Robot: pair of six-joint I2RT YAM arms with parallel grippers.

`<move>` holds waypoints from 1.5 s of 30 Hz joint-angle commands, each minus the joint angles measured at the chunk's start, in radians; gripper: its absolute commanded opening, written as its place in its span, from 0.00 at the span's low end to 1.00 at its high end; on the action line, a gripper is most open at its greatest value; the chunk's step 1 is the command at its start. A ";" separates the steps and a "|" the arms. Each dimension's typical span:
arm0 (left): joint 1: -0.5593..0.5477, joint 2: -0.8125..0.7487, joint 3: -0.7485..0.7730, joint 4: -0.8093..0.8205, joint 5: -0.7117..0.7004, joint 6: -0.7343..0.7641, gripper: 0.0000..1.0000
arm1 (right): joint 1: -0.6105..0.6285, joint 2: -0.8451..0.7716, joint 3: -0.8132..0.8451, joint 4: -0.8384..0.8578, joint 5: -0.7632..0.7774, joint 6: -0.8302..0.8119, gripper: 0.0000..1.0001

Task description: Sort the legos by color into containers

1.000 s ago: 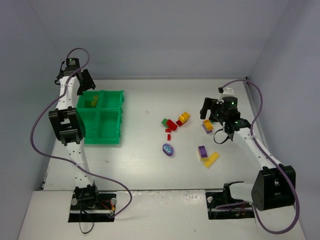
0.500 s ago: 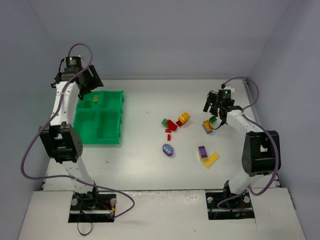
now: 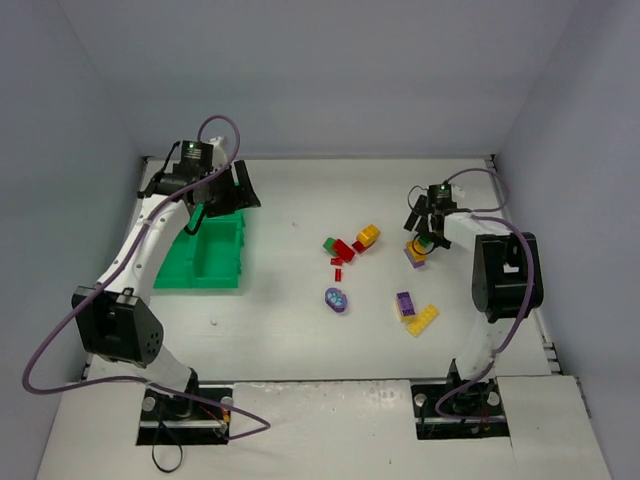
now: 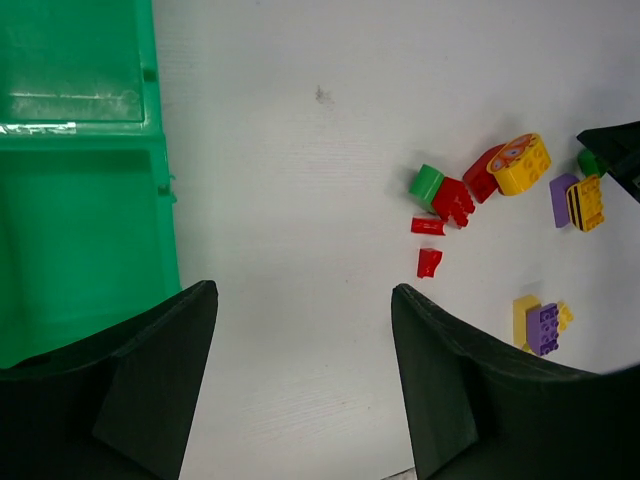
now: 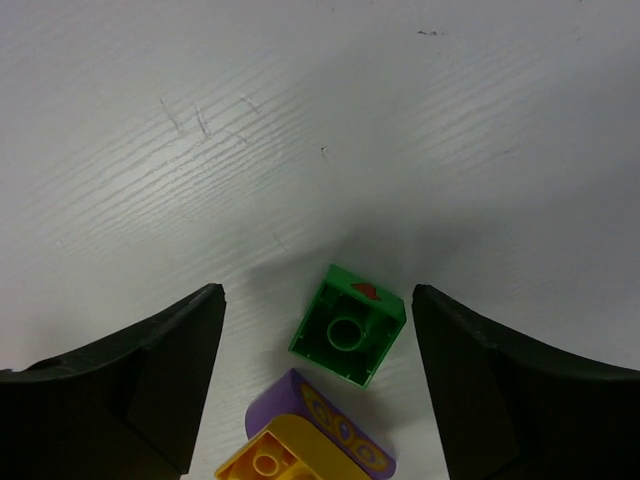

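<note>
The green tray (image 3: 200, 278) stands at the left, its far half hidden by my left arm. My left gripper (image 3: 238, 192) hangs open and empty over the tray's far right corner; in the left wrist view (image 4: 302, 295) its jaws frame bare table beside the tray (image 4: 80, 230). My right gripper (image 3: 424, 228) is open, low over a dark green brick (image 5: 348, 325) that lies underside up between its fingers (image 5: 318, 293), untouched. A purple-and-yellow brick pair (image 5: 320, 445) lies just beside it. Red and green bricks (image 3: 340, 248), an orange piece (image 3: 368, 235) and the purple oval (image 3: 336, 299) lie mid-table.
A purple brick on a yellow one (image 3: 413, 311) lies toward the front right. Two small red pieces (image 4: 428, 245) lie loose near the red cluster. Grey walls close in the table on three sides.
My left gripper has swung right from the tray's far left compartment to its far right corner. My right arm has come down, and its gripper is now low over the dark green brick.
</note>
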 commanded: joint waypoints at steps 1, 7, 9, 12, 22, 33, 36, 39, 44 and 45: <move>-0.002 -0.067 -0.006 0.024 0.011 -0.002 0.64 | 0.001 0.001 0.036 0.008 0.021 0.054 0.70; -0.003 -0.091 -0.030 0.018 0.016 -0.002 0.64 | 0.001 0.022 0.018 0.018 0.032 0.070 0.47; -0.004 -0.094 -0.030 0.015 0.020 -0.002 0.64 | 0.002 0.019 0.010 0.023 0.034 0.073 0.31; -0.004 -0.099 -0.030 0.011 0.028 -0.003 0.64 | 0.002 -0.001 -0.007 0.041 0.034 0.045 0.06; -0.004 -0.102 0.006 0.056 0.227 -0.055 0.64 | 0.042 -0.406 -0.156 0.365 -0.083 -0.286 0.00; -0.072 -0.041 0.135 0.071 0.490 -0.149 0.68 | 0.249 -0.809 -0.334 0.405 -0.543 -0.565 0.02; -0.103 -0.004 0.206 0.013 0.523 -0.150 0.68 | 0.324 -0.858 -0.340 0.361 -0.571 -0.590 0.03; -0.148 0.028 0.241 -0.030 0.549 -0.146 0.68 | 0.373 -0.877 -0.331 0.309 -0.606 -0.610 0.02; -0.221 0.056 0.217 -0.039 0.560 -0.181 0.68 | 0.401 -0.878 -0.302 0.290 -0.661 -0.611 0.02; -0.229 0.056 0.208 -0.024 0.563 -0.190 0.68 | 0.405 -0.871 -0.295 0.288 -0.669 -0.607 0.02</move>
